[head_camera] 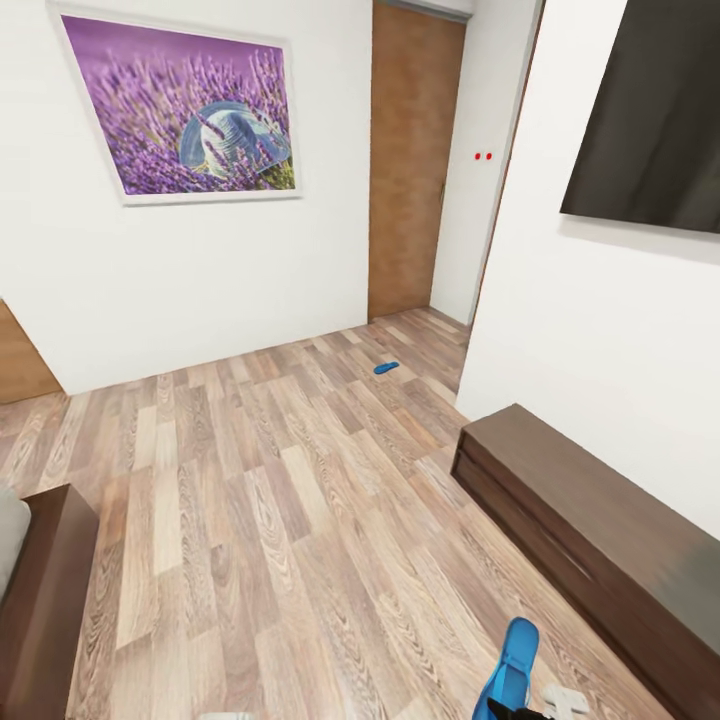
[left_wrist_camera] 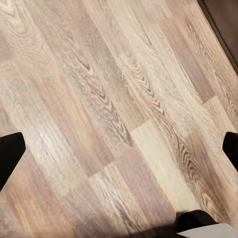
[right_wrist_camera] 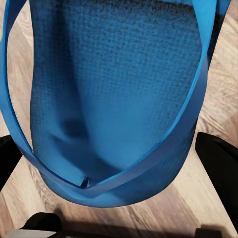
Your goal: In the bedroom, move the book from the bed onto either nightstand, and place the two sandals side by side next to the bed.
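Landmark: we place everything against the long dark brown dresser (head_camera: 600, 540), which stands along the white wall (head_camera: 600, 340).

Held sandal: we see one bright blue sandal (head_camera: 512, 665) raised over the wood-plank floor (head_camera: 300, 520), just off the dresser's near end, towards the open room; its heel tips up and away from us.

Same sandal, right wrist view: the blue sole and straps (right_wrist_camera: 114, 99) sit close to the camera, between two dark fingers (right_wrist_camera: 218, 158) at either side.

Right gripper: we see it (head_camera: 520, 708) at the sandal's toe end, clamped on it.

Second sandal: we find the other sandal (head_camera: 386, 367) lying flat on the planks, well beyond the dresser's far end, near the brown wooden door (head_camera: 410, 160).

Left gripper: in the left wrist view its dark fingertips (left_wrist_camera: 10, 153) stand far apart over bare planks, so we call the left gripper (left_wrist_camera: 119, 148) released, with nothing between the fingers.

Bed: across the floor from the dresser we see a corner of the bed's (head_camera: 45, 600) dark frame with a sliver of pale mattress.

Wall art: a framed lavender picture (head_camera: 180, 105) hangs on the wall facing us, well apart from the dresser.

Dark panel: a black screen (head_camera: 650, 120) hangs above the dresser.
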